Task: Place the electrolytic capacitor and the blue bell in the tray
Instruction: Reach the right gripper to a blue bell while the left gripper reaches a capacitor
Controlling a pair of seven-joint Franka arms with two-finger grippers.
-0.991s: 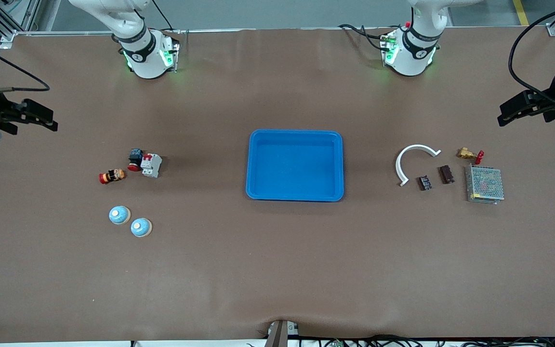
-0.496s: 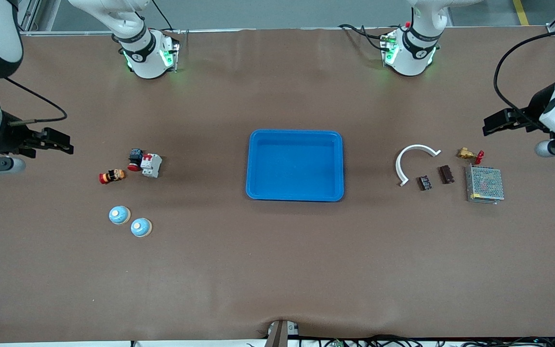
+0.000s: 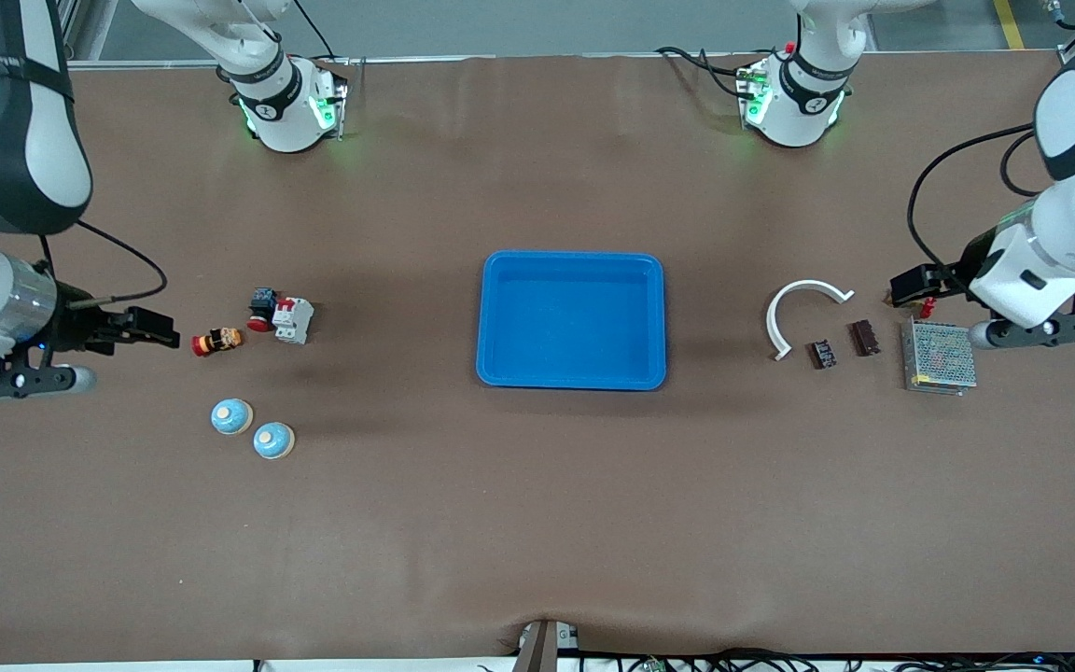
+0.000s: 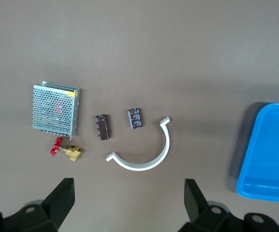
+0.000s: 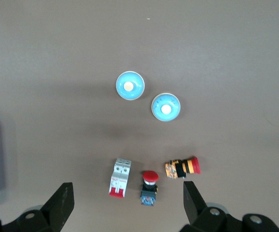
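A robot lab

Two white robot arms stand on a big brown table (image 3: 537, 523), with cables (image 3: 715, 65) and small electric parts like a metal power box (image 3: 939, 357).

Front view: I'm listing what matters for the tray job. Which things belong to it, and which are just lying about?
Belong:
tray
two electrolytic capacitors
two blue bells

Lying about:
white curved clip
mesh power supply
brass valve
circuit breaker
two red push buttons

I see a brown paper-covered table (image 3: 537, 523) carrying a shallow bright-blue plastic tray (image 3: 571, 378) at centre, two blue dome bells (image 3: 230, 416) and switches near the right arm's edge, two dark cylindrical capacitors (image 3: 822, 354) near the left arm's edge.
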